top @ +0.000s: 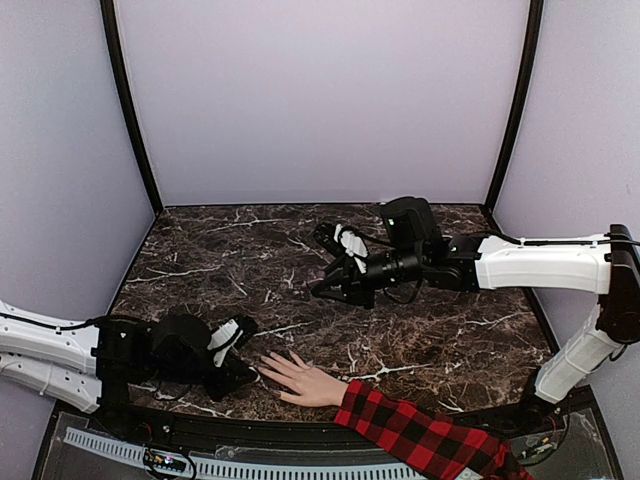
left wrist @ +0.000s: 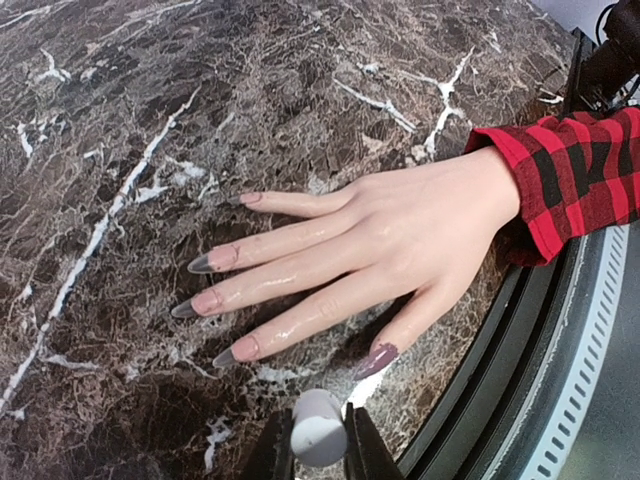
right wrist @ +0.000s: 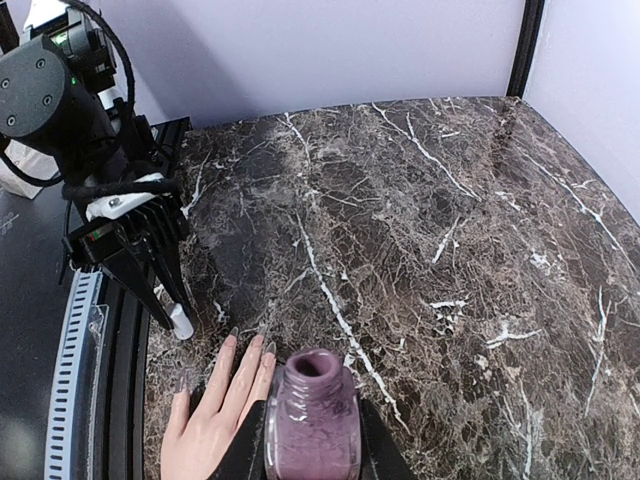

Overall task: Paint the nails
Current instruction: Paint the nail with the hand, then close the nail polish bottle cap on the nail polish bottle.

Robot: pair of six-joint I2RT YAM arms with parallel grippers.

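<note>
A pale hand (left wrist: 400, 235) with a red-and-black plaid sleeve (left wrist: 575, 170) lies flat, fingers spread, at the near edge of the table; it also shows in the top view (top: 305, 380). Its thumb nail (left wrist: 378, 358) is purple. The other nails (left wrist: 200, 263) are pinkish with grey tips. My left gripper (left wrist: 318, 445) is shut on a white polish cap (left wrist: 318, 425), just short of the thumb tip; the brush is hidden. My right gripper (right wrist: 312, 440) is shut on an open purple polish bottle (right wrist: 312, 410), held above the table's middle (top: 335, 285).
The dark marble table (top: 430, 330) fills the workspace, with lilac walls around it. A black and grey rail (left wrist: 580, 380) runs along the near edge by the sleeve. The left arm (right wrist: 110, 200) shows in the right wrist view, beside the hand.
</note>
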